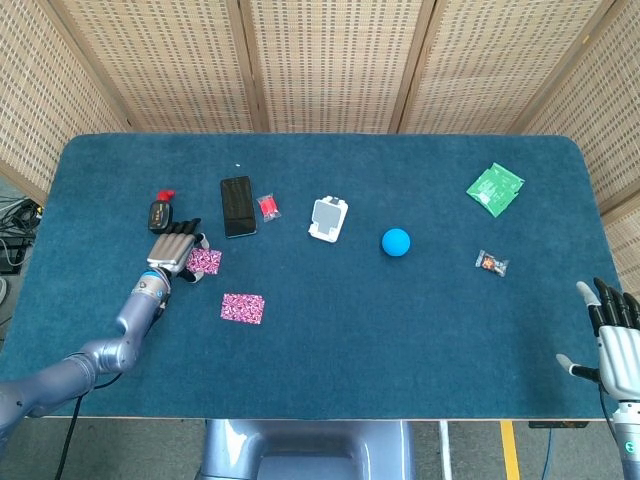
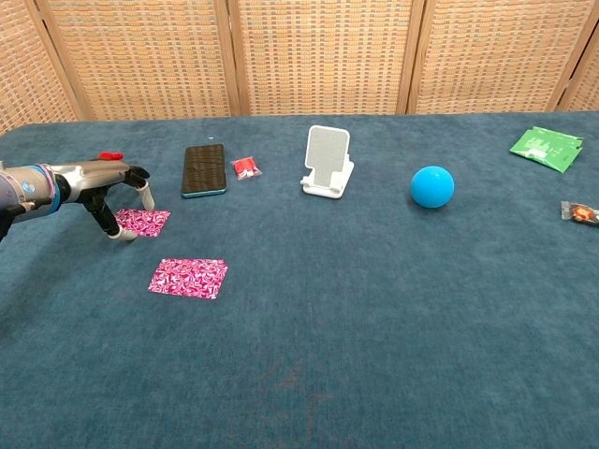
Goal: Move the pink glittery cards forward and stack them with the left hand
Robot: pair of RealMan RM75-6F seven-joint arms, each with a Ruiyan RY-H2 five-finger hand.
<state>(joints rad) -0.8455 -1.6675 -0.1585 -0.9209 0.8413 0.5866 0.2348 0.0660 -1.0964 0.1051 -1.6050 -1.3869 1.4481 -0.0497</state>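
Observation:
Two pink glittery cards lie flat on the blue table. The far card (image 1: pixel 206 261) (image 2: pixel 143 222) sits at the left, and the near card (image 1: pixel 242 307) (image 2: pixel 188 278) lies apart from it, closer to the front edge. My left hand (image 1: pixel 174 250) (image 2: pixel 105 190) hovers at the far card's left edge, its fingers (image 2: pixel 116 224) pointing down and touching the card's left end. Nothing is lifted. My right hand (image 1: pixel 618 345) stands at the table's right front corner with fingers spread and nothing in it.
Behind the cards lie a black phone (image 1: pixel 238 205) (image 2: pixel 204 169), a small red packet (image 1: pixel 268 207) and a black-and-red object (image 1: pixel 160 210). A white phone stand (image 2: pixel 328 161), a blue ball (image 2: pixel 431 186), a green packet (image 2: pixel 544 148) and a small wrapped candy (image 1: pixel 491 263) lie to the right.

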